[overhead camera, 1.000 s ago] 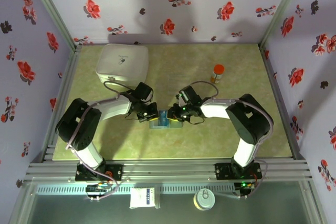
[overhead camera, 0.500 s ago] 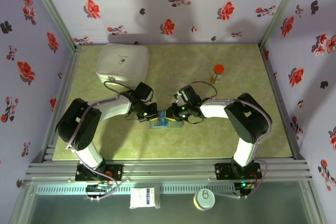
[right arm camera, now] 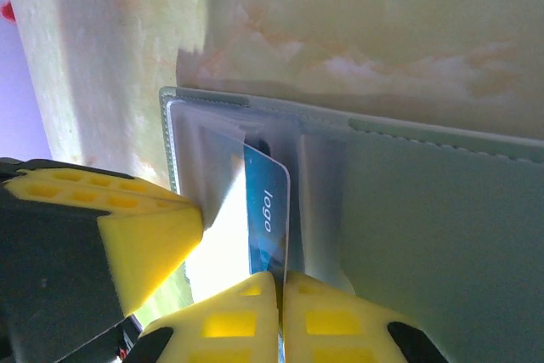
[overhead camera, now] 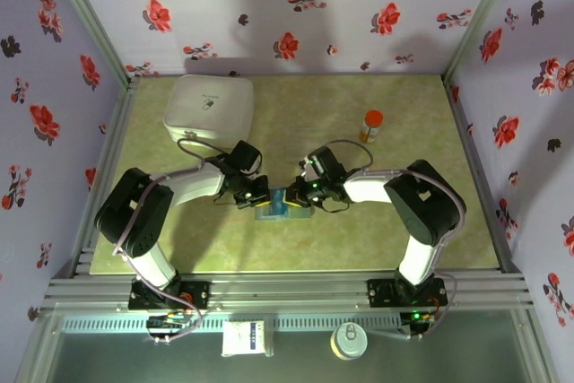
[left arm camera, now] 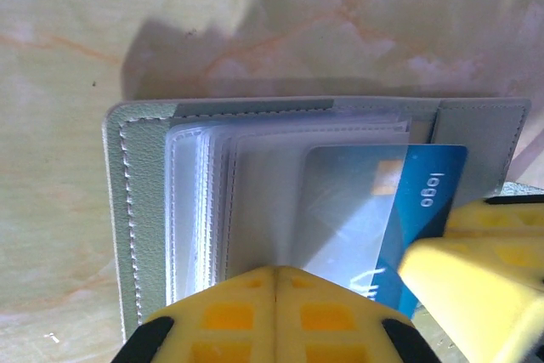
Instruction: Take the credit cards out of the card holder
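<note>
The card holder [overhead camera: 273,205] lies open on the table [overhead camera: 359,239], near its front middle, between the two arms. The right gripper [right arm camera: 279,285] is pressed together on the edge of a blue card [right arm camera: 267,206] that sticks partway out of the clear sleeves [left arm camera: 255,201]. The left gripper [left arm camera: 274,285] is also pressed together, with its tips at the sleeves' edge, but I cannot tell whether it pinches them or merely pins them. To do this well, I judge the right arm should draw the card straight out along the sleeve opening, flat and slow, while the left arm holds the holder down so it does not drag along. The left wrist view shows how much of the card is out. The right wrist view shows the card's edge running between the fingers. The top view places both grippers well apart from the white box [overhead camera: 209,107].
</note>
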